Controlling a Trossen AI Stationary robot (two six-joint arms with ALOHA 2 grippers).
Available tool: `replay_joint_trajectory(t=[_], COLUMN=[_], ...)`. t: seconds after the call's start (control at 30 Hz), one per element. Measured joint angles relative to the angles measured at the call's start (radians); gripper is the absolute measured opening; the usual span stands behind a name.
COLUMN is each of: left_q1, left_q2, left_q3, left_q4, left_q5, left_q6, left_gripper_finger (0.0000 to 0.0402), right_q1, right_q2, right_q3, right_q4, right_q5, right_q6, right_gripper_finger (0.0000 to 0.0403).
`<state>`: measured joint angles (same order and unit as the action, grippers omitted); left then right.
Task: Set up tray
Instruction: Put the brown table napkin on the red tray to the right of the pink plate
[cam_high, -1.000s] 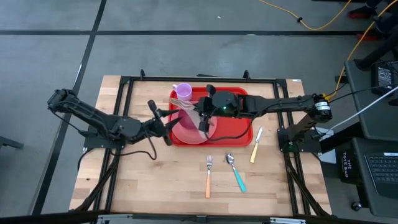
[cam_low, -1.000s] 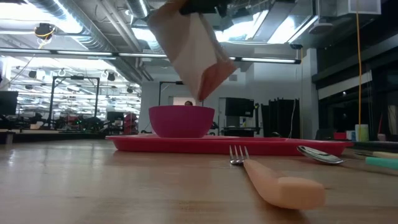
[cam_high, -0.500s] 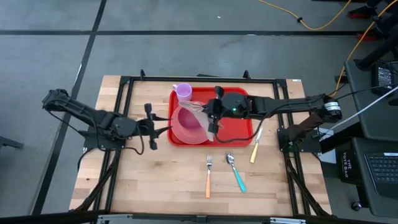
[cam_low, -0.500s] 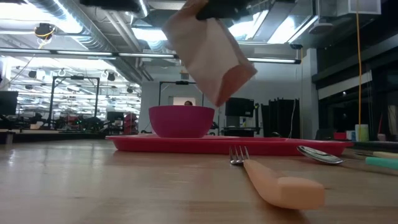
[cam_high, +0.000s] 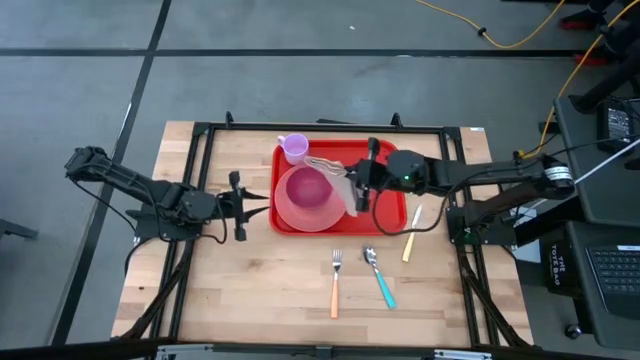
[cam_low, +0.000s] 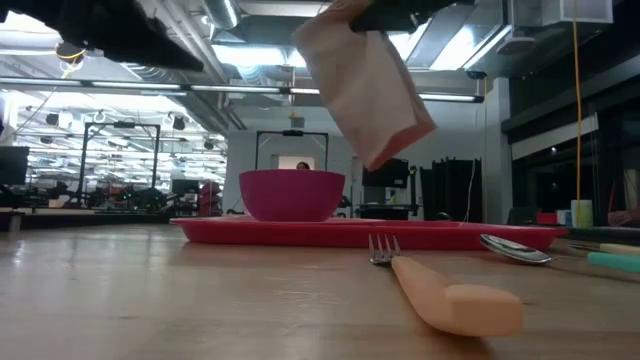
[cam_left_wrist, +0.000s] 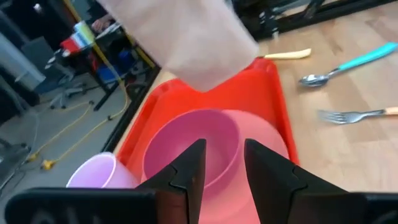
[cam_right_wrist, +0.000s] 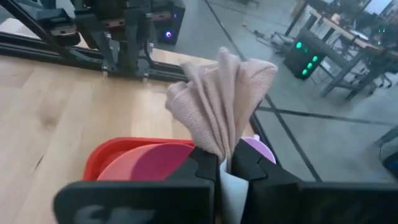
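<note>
1. High view, centre of the frame: tray (cam_high: 392, 207) lying flat on the wooden table (cam_high: 260, 290), upper middle, carrying a pink plate (cam_high: 287, 214) with a magenta bowl (cam_high: 307, 189) on its left half and a lilac cup (cam_high: 294, 148) at its upper-left corner.
2. Right gripper (cam_high: 358, 186) above the tray's middle, clamped on a pale cloth napkin (cam_high: 333, 170); same pinch plain in the right wrist view, fingers (cam_right_wrist: 202, 163) closed around the bunched napkin (cam_right_wrist: 219, 106).
3. Left gripper (cam_high: 240, 193) just left of the tray, at centre left of the frame, holding nothing; fingers (cam_left_wrist: 189, 171) slightly parted in the left wrist view, bowl (cam_left_wrist: 189, 149) visible between them.
4. Fork (cam_high: 335, 281), spoon (cam_high: 379, 273) and knife (cam_high: 410, 236) on bare wood below and right of the tray, not touching it.
5. Tray probably stiff, light and smooth, likely to slide if pushed; best taken by the low raised rim at a free edge, such as the lower right.
6. Napkin soft and limp, likely to unfold on release.
7. Low view: both grippers partly showing at the top, the napkin hanging from the right one; tray floor hidden behind its rim (cam_low: 370, 233).
8. Gap between napkin and tray not readable from above.
</note>
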<state>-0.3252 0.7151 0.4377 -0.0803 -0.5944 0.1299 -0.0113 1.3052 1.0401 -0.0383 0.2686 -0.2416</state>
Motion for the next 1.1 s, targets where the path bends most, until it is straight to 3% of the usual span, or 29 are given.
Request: replay_joint_trajectory(t=[0.27, 0.5, 0.73, 0.97, 1.1], left_q1=[0.025, 0.054, 0.054, 0.053, 0.053], left_q2=[-0.007, -0.006, -0.006, -0.006, -0.006], left_q3=[0.0, 0.0, 0.0, 0.0, 0.0], left_q4=[0.057, 0.054, 0.054, 0.055, 0.054], left_q5=[0.17, 0.089, 0.094, 0.095, 0.095], left_q6=[0.005, 0.012, 0.014, 0.014, 0.014], left_gripper_finger=[0.0086, 0.0083, 0.0085, 0.0082, 0.0082], right_q1=[-0.012, -0.065, -0.136, -0.257, -0.318], right_q2=[-0.073, -0.103, -0.143, -0.146, -0.146], right_q3=[-0.096, -0.198, -0.227, -0.228, -0.228], right_q4=[0.009, 0.049, 0.058, 0.053, 0.05], right_q5=[-0.005, -0.041, -0.094, -0.331, -0.388], right_q6=[-0.055, -0.07, -0.19, -0.266, -0.313], right_gripper_finger=[0.0014, 0.0014, 0.0014, 0.0014, 0.0014])
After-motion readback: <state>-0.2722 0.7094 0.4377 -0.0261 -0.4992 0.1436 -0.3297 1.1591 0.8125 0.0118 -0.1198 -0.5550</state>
